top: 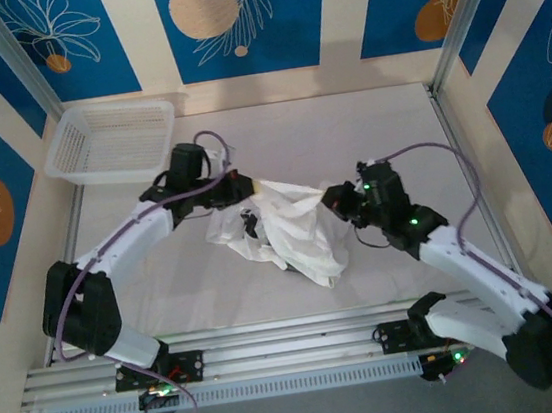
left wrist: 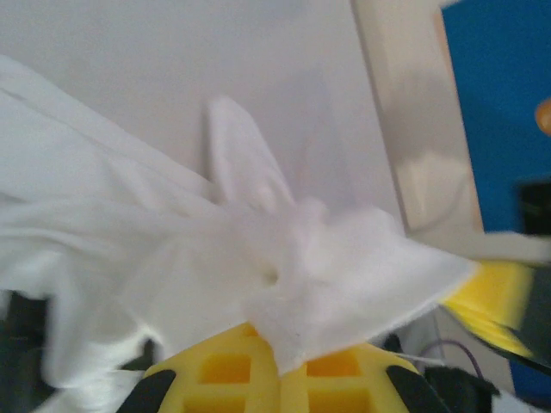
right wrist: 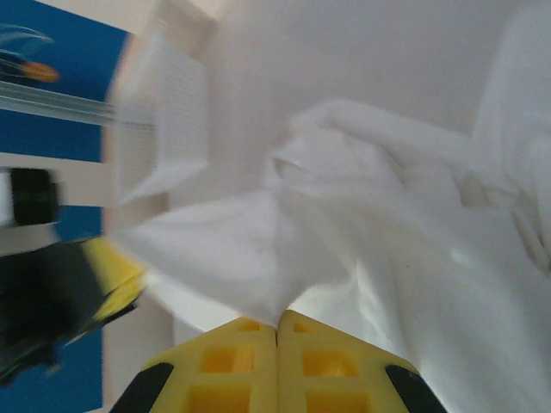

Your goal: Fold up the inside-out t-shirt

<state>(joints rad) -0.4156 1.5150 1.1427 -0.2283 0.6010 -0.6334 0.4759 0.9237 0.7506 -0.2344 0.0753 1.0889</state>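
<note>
Left pincer (left wrist: 280,348) gripping t-shirt (left wrist: 327,267), right pincer (right wrist: 277,325) too

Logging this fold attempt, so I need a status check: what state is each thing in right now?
t-shirt: crumpled, not yet folded, its upper edge strung between the two grippers.
left gripper: shut on the t-shirt.
right gripper: shut on the t-shirt.
basket: upright, empty, at the far left corner.
</note>
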